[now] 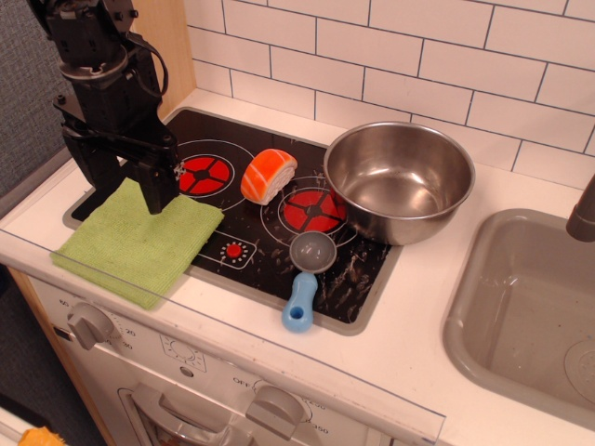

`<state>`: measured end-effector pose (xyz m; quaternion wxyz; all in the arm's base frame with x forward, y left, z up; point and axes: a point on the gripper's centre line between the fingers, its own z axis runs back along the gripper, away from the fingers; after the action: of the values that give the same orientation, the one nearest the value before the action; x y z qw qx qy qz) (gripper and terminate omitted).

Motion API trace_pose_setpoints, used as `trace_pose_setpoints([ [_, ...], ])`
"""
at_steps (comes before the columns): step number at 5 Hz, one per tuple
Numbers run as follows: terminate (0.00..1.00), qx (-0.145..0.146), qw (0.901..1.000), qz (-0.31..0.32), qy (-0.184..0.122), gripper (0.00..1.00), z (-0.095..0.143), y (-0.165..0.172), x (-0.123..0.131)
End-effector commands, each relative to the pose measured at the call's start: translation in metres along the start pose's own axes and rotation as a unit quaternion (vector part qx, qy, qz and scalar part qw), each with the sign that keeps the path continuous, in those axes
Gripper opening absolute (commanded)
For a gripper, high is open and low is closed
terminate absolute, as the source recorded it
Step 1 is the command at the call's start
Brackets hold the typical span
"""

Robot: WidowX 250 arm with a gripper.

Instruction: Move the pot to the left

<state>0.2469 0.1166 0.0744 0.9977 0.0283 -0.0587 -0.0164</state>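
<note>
The pot [400, 181] is a large shiny steel bowl. It sits at the right edge of the black stovetop [251, 260], overlapping the right red burner [311, 212], upright and empty. My gripper [124, 189] hangs at the far left of the stove above the green cloth [139, 240]. Its two black fingers stand apart with nothing between them. It is far to the left of the pot and not touching it.
An orange-and-white salmon sushi piece [268, 175] lies between the two burners. A small grey scoop with a blue handle [305, 279] lies in front of the pot. The left burner [204, 174] is beside the gripper. A grey sink [535, 307] is at the right. The tiled wall runs behind.
</note>
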Motion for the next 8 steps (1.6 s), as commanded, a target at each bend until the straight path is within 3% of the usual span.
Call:
trace_pose_setpoints([
  [1, 0.0, 0.0, 1.0, 0.0, 0.0, 1.0, 0.0, 0.0, 0.0],
  [2, 0.0, -0.003, 0.9996, -0.029, -0.006, 1.0, -0.001, -0.021, 0.018],
  [3, 0.0, -0.01, 0.9948, -0.096, -0.032, 1.0, 0.007, -0.072, 0.052],
  [5, 0.0, -0.034, 0.9732, -0.212, -0.084, 1.0, 0.011, -0.173, 0.098],
  [6, 0.0, -0.031, 0.9656, -0.239, -0.097, 1.0, 0.012, -0.203, 0.107],
  [8, 0.0, -0.036, 0.9679, -0.235, -0.081, 1.0, -0.018, -0.213, 0.113],
])
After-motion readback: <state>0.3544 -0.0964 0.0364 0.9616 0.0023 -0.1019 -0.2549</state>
